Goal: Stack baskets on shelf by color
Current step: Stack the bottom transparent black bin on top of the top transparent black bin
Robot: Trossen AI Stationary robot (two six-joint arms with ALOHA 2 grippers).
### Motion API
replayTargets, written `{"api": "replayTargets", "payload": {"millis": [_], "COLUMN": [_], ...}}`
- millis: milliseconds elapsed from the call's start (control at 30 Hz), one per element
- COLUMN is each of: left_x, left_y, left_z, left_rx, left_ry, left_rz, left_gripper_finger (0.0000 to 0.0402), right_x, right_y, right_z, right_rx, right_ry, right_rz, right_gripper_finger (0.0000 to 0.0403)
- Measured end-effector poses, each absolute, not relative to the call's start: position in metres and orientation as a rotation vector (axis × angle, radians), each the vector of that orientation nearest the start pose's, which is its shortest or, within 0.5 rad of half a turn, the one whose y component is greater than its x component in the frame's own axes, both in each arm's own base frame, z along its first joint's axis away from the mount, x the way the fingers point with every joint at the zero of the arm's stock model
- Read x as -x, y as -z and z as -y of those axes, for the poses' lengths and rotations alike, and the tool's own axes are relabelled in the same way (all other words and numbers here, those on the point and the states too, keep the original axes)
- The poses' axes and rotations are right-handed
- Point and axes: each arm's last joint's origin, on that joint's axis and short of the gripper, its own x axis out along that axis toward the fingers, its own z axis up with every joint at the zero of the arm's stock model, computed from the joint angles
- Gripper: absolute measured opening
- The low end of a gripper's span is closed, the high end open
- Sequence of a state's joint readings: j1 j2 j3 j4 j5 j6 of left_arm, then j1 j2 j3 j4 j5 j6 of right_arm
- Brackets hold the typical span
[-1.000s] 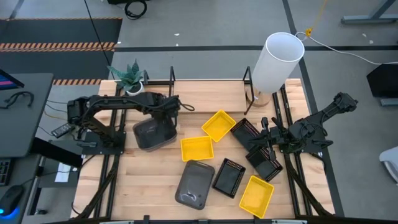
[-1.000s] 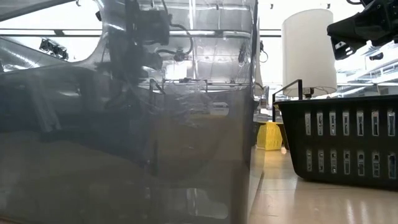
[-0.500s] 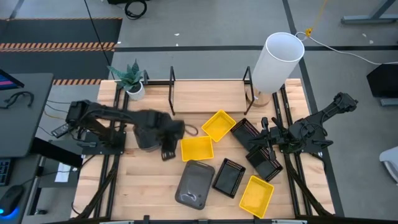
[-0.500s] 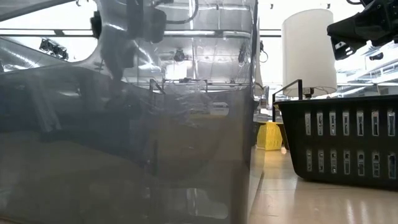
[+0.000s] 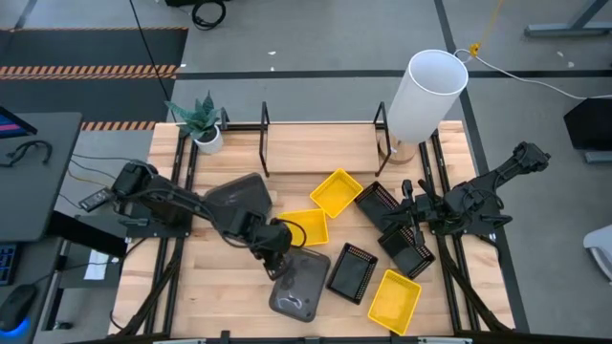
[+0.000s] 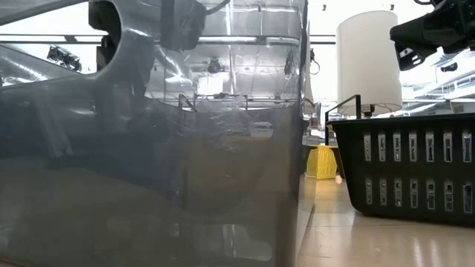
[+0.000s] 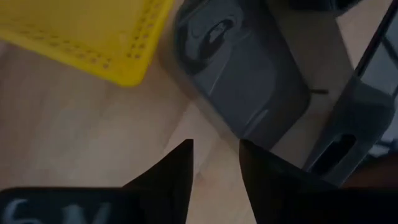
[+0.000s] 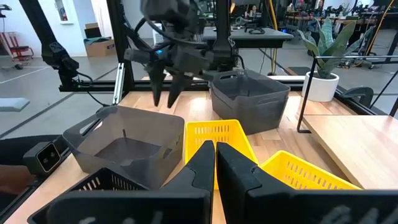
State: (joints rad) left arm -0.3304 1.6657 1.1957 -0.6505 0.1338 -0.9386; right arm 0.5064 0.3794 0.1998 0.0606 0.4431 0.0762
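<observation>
Over the last second the left gripper (image 5: 275, 254) has left the dark grey basket (image 5: 236, 197) near the table's (image 5: 220, 287) left middle and swung toward the front centre. It now hovers beside a second dark grey basket (image 5: 298, 282), just past a yellow basket (image 5: 304, 227). This suggests the first grey basket was set down short of the shelf (image 5: 320, 145), and the arm is heading for its match to stack them by colour. The left jaws stand slightly apart and hold nothing; bare wood shows between them in the wrist view. The right gripper (image 5: 413, 225) waits over the black baskets (image 5: 394, 225) at the right, its jaws pressed together and empty.
</observation>
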Motion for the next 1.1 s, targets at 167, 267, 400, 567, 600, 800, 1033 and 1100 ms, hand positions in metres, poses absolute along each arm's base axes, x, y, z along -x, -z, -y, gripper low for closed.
{"api": "replayTargets", "payload": {"millis": [167,267,400,567,600,800,1033,1100], "left_x": [-0.311,-0.317,-0.322,-0.327,-0.328,-0.34,-0.335,-0.335], "left_y": [-0.225,-0.243,-0.264,-0.256,-0.25,-0.238,-0.233,-0.233], "left_z": [0.122,0.132,0.142,0.155,0.158,0.17,0.166,0.166], "left_rx": [0.756,0.751,0.694,0.604,0.582,0.551,0.515,0.514], "left_ry": [-0.229,-0.214,-0.25,-0.336,-0.351,-0.312,-0.356,-0.358], "left_rz": [-1.181,-1.109,-1.049,-1.134,-1.165,-1.215,-1.281,-1.278], "left_gripper_finger": [0.0157,0.0156,0.0152,0.0149,0.0149,0.0152,0.0186,0.0198], "right_x": [-0.111,-0.111,-0.111,-0.111,-0.111,-0.111,-0.111,-0.111], "right_y": [-0.207,-0.207,-0.207,-0.207,-0.207,-0.208,-0.208,-0.208], "right_z": [-0.047,-0.047,-0.047,-0.047,-0.047,-0.047,-0.047,-0.047], "right_rx": [-0.029,-0.029,-0.03,-0.031,-0.031,-0.033,-0.034,-0.035], "right_ry": [-0.06,-0.06,-0.06,-0.06,-0.06,-0.06,-0.061,-0.06], "right_rz": [-0.094,-0.094,-0.092,-0.089,-0.089,-0.087,-0.085,-0.082], "right_gripper_finger": [0.0023,0.0023,0.0023,0.0023,0.0023,0.0023,0.0023,0.0023]}}
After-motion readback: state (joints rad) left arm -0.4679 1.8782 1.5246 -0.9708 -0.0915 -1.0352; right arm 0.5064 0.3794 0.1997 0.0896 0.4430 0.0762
